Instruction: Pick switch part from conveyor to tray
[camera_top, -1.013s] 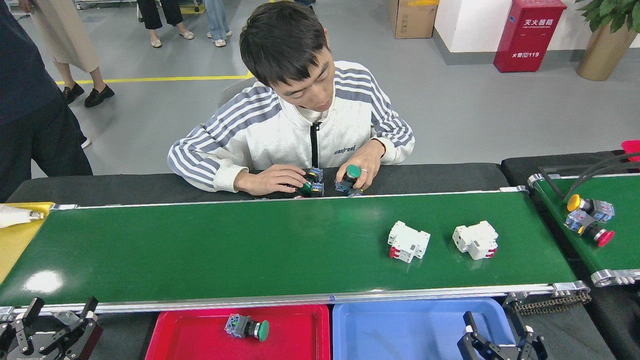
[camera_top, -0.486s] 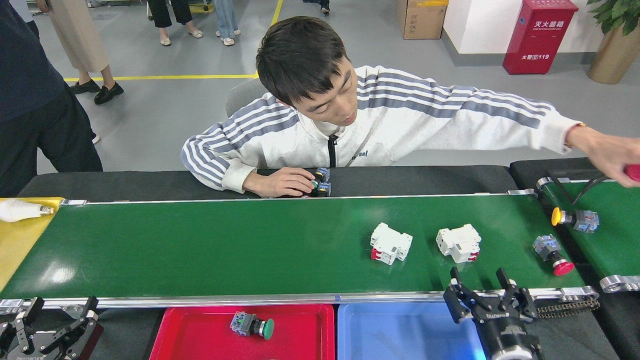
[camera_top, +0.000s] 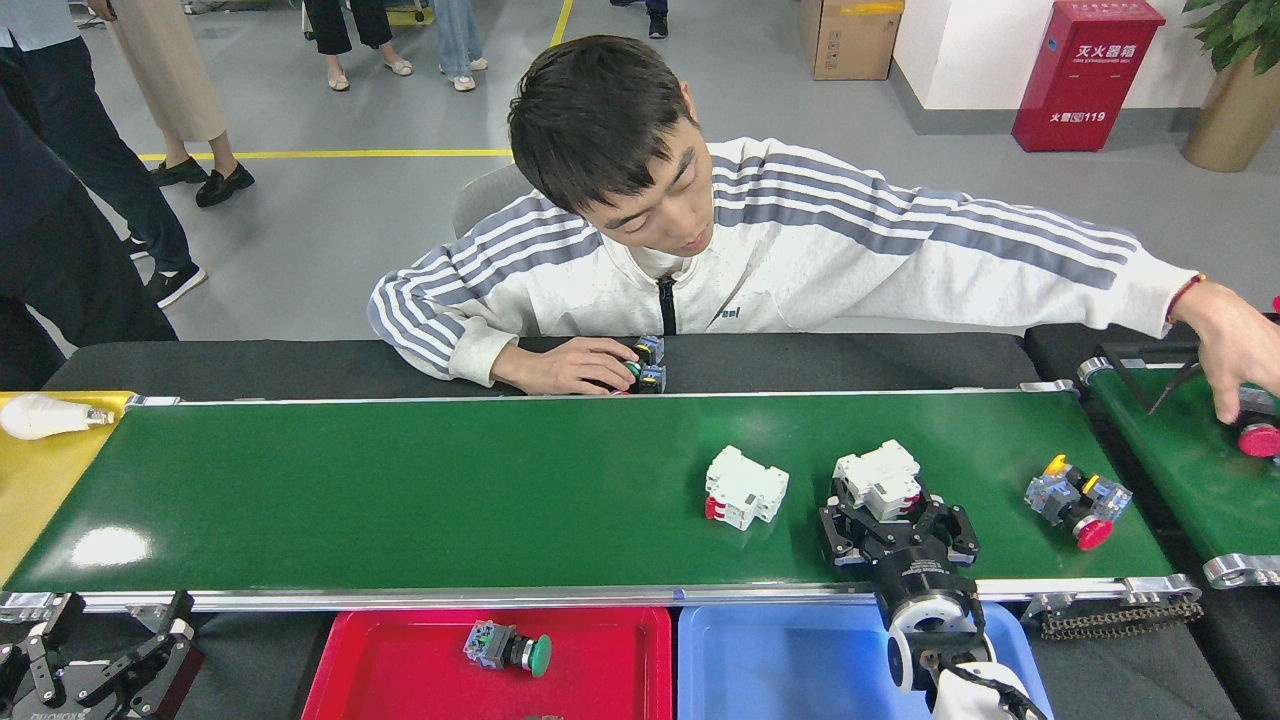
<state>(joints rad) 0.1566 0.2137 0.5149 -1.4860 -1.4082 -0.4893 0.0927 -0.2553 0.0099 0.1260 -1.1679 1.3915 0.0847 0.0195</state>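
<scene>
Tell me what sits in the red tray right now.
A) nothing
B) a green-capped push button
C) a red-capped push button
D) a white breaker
B: a single green-capped push button lies on its side in the red tray, while the white breakers and the red-capped button are on the conveyor.

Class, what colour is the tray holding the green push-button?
Red; the tray shows best in the head view.
</scene>
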